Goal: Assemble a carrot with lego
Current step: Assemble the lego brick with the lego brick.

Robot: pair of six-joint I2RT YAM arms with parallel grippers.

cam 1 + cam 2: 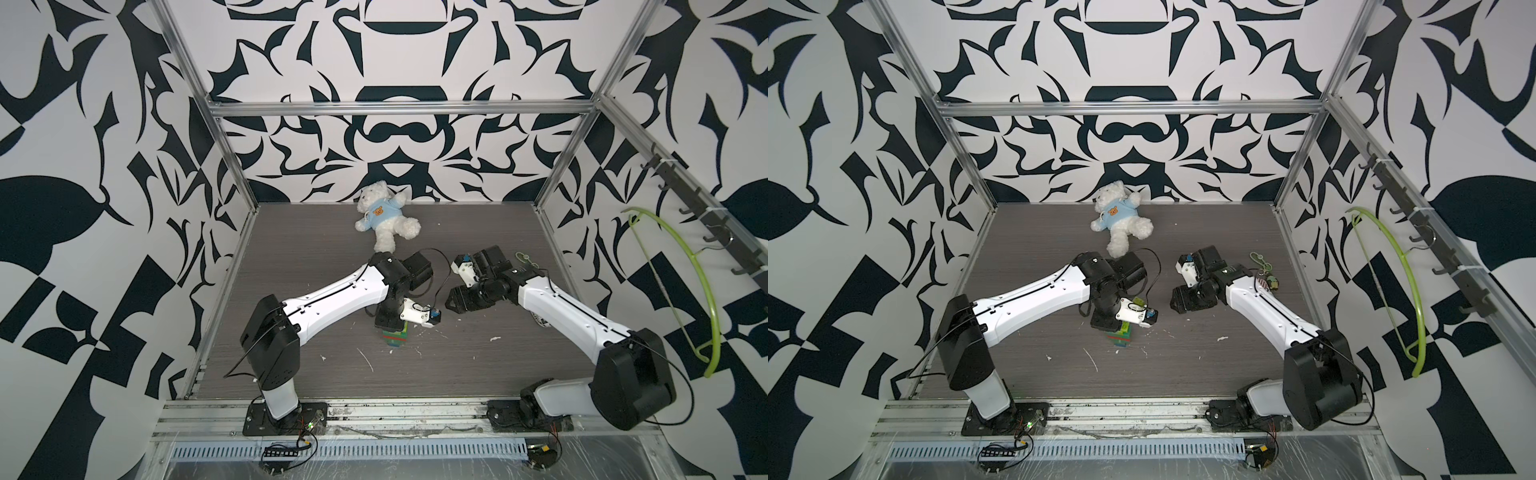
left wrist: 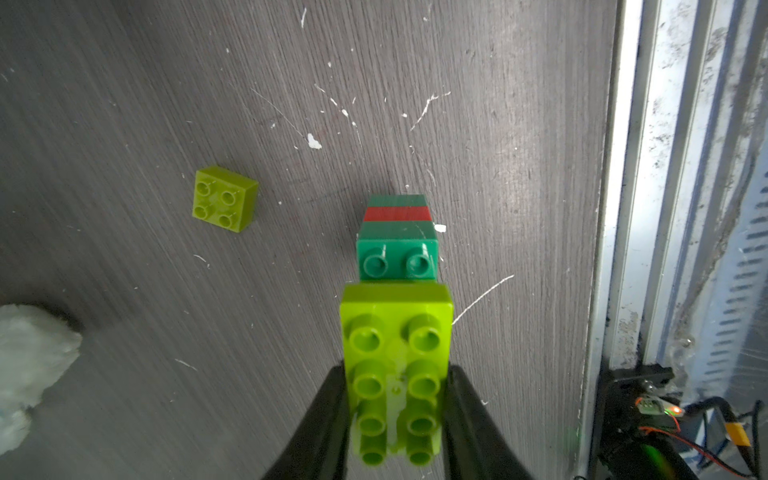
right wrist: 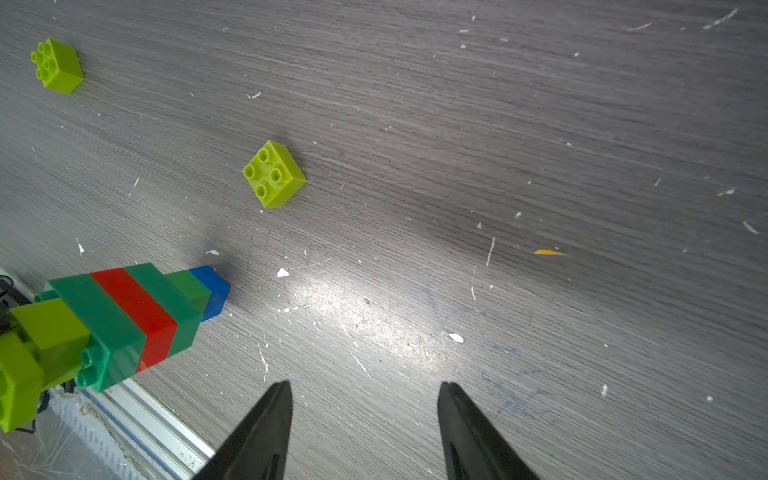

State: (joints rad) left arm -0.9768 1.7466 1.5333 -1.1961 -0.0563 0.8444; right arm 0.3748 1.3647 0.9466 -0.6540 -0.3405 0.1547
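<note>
The carrot (image 3: 137, 316) stands as a stack of lego: a long lime-green brick (image 2: 397, 332) on top, then dark green, red and dark green bands, and a blue tip (image 3: 214, 293) down at the table. My left gripper (image 2: 397, 370) is shut on the lime-green top brick, one finger on each long side. In both top views the stack (image 1: 395, 336) (image 1: 1121, 334) shows just below the left wrist. Two loose lime-green bricks (image 3: 274, 173) (image 3: 58, 65) lie studs up on the table; the left wrist view shows one (image 2: 224, 198). My right gripper (image 3: 365, 386) (image 1: 455, 301) hangs open and empty, to the right of the stack.
A white teddy bear (image 1: 384, 220) (image 1: 1121, 218) in a blue shirt lies at the back of the table. A small keychain-like object (image 1: 525, 258) sits behind the right arm. The metal front rail (image 1: 374, 409) runs close to the stack. A green hanger (image 1: 702, 291) hangs on the right wall.
</note>
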